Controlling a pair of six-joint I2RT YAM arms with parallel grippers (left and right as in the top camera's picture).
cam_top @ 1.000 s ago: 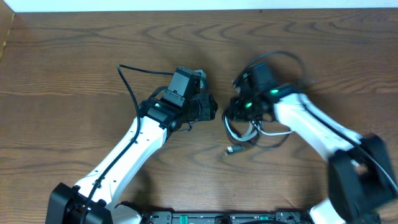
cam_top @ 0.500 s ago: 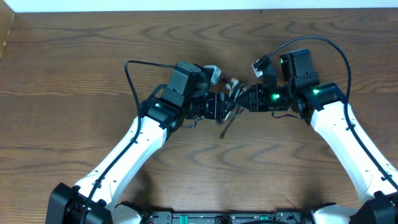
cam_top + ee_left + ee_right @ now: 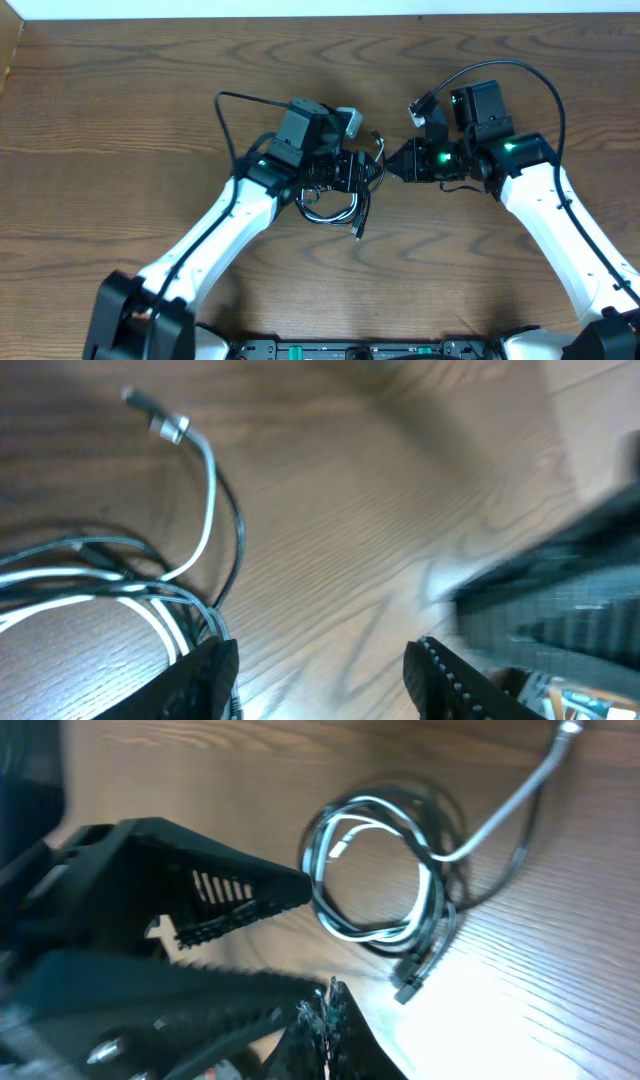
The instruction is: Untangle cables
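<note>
Since the cables (image 3: 332, 205) had passed from the right gripper (image 3: 394, 165) to the table (image 3: 120, 100) beside the left gripper (image 3: 325, 660), I logged the left gripper spread and the right shut, both clamping nothing, black and white strands still coiled together, untangling barely begun.

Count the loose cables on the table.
2: a white cable and a black cable, wound together beside the left claw; overlaps could hide another.
</note>
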